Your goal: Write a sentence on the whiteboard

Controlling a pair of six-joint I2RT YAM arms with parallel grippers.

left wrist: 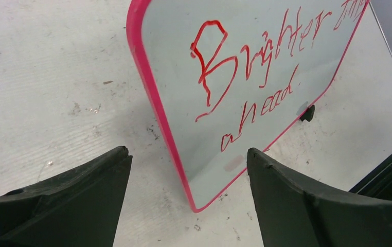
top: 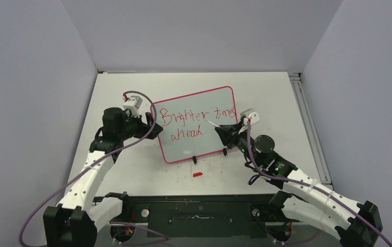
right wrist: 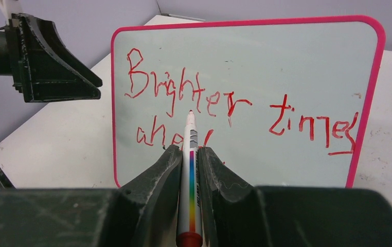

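1. My left arm reaches forward from its base along the left side of the worktop (top: 266, 98). It bends inward at the wrist, so the left claw (top: 158, 129) faces the left edge of the whiteboard (top: 199, 144).
2. My right arm comes in from the right base, elbow low. Its right claw (top: 219, 131) is aimed across the board's face from the right.
3. The whiteboard stands propped on small black feet in the middle of the worktop, between the two claws. The sentence (top: 183, 117) runs in red over two lines, "Brighter times" above "ahead".
4. Only the top view shows both arms whole. It also shows a small red object (top: 198, 174) lying on the worktop just in front of the board.
5. The left wrist view shows the board's pink frame and near corner close up. From there the last word of the upper line is cut off at the picture's edge.
6. The right wrist view shows the left claw from the outside, beside the board's left edge and apart from it.
7. The left claw's jaws stand wide apart with nothing gripped.
8. The right claw is clamped on a marker (right wrist: 190, 175), which has a white barrel with a rainbow stripe.
9. The marker's red tip points at the lettering near "Brighter". I cannot tell whether the tip touches the surface.
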